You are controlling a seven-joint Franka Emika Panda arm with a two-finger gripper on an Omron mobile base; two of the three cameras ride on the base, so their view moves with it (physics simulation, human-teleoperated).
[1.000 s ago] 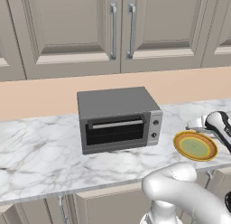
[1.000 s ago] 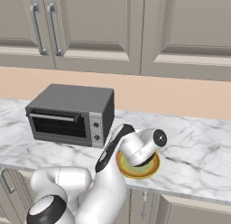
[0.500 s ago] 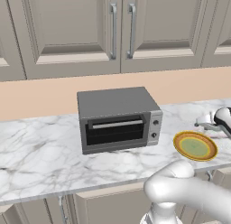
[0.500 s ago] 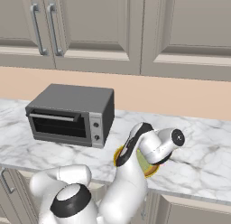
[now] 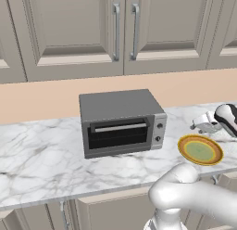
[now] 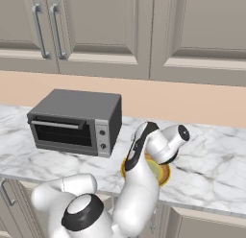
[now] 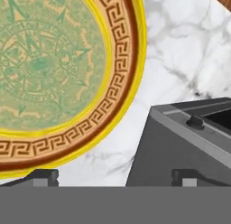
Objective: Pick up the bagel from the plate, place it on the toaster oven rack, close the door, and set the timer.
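The yellow plate (image 5: 200, 149) with green centre and orange ring lies on the marble counter right of the toaster oven (image 5: 121, 121). I see no bagel on the part of the plate that shows; the bagel is out of view. The oven's door (image 5: 118, 136) looks shut, with its silver bar handle (image 5: 120, 128) across the top, so the toaster oven rack is hidden behind the dark glass. My gripper (image 5: 198, 124) hovers just behind the plate, open and empty. In the hand view its fingertips (image 7: 45, 177) stand wide apart over the plate's (image 7: 67, 83) rim, and an oven (image 7: 180, 146) corner shows.
Two knobs (image 5: 158, 132) sit on the oven's right front panel. Beige cabinet doors (image 5: 125, 29) hang above the counter. My own arm (image 6: 139, 179) covers much of the plate (image 6: 163, 173) in the right base view. The counter's front edge (image 5: 92, 196) runs close below the plate.
The hand has shifted a little and risen slightly above the plate's far side. The jaws stayed open. Oven and plate have not moved.
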